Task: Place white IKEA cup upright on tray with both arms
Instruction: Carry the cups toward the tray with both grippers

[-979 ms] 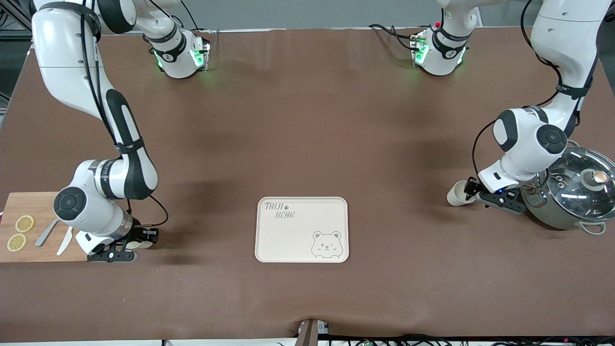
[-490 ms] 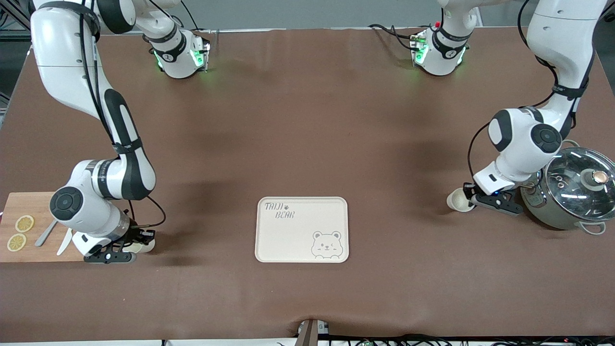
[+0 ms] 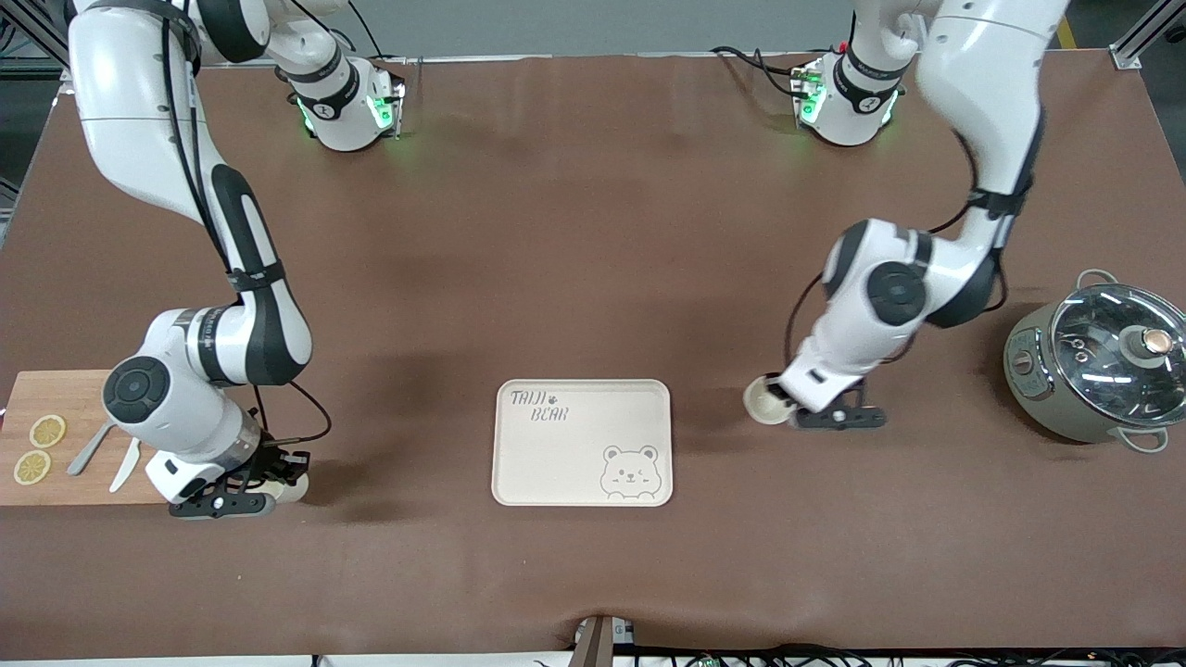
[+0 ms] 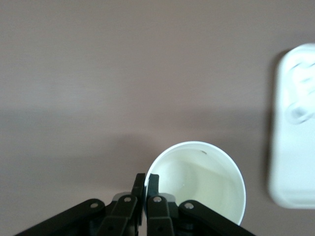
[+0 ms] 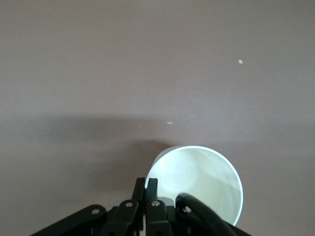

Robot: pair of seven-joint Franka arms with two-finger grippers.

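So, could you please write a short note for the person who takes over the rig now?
Left gripper: shut on the rim of a white cup, carried above the cloth beside the tray, toward the left arm's end.
Right gripper: shut on the rim of a second white cup, low beside the cutting board.
Done: both cups gripped.
Left: bring both over the tray, set them upright, release.

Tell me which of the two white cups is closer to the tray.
The cup in the left claw, just off the tray; the right claw's cup sits by the cutting board.
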